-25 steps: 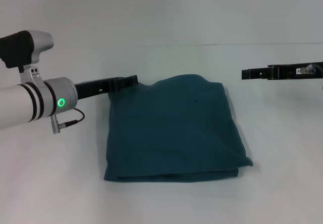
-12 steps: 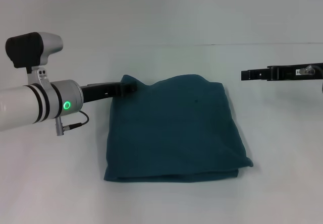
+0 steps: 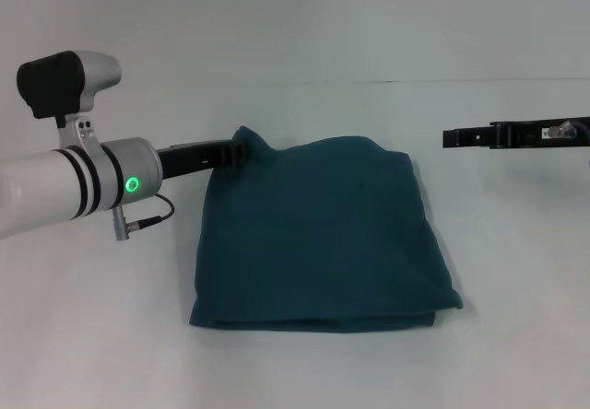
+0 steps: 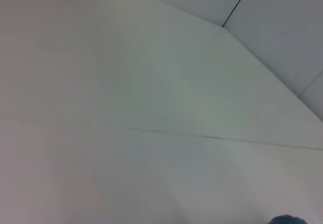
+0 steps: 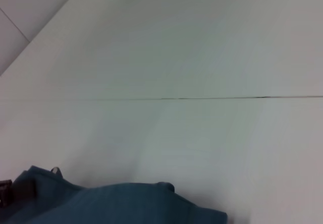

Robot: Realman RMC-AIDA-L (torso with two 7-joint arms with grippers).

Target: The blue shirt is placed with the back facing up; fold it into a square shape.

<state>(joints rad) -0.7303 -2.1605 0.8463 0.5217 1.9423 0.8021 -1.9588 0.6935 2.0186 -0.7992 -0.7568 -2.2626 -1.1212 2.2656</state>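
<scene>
The blue shirt [image 3: 323, 234] lies folded into a rough rectangle on the white table, plain side up. Its far-left corner is pulled up into a small peak. My left gripper [image 3: 235, 151] is at that corner and shut on the cloth, holding it a little above the table. My right gripper [image 3: 449, 137] hovers to the right of the shirt's far-right corner, apart from it. The right wrist view shows the shirt's far edge [image 5: 116, 204]. Only a sliver of the shirt [image 4: 285, 220] shows in the left wrist view.
The white table [image 3: 304, 363] extends on all sides of the shirt. A seam runs across it beyond the shirt as a thin line [image 3: 369, 81]. No other objects are in view.
The left gripper closed on the shirt's far-left corner and raised it into a peak, shifting slightly right. The right arm stayed still.
</scene>
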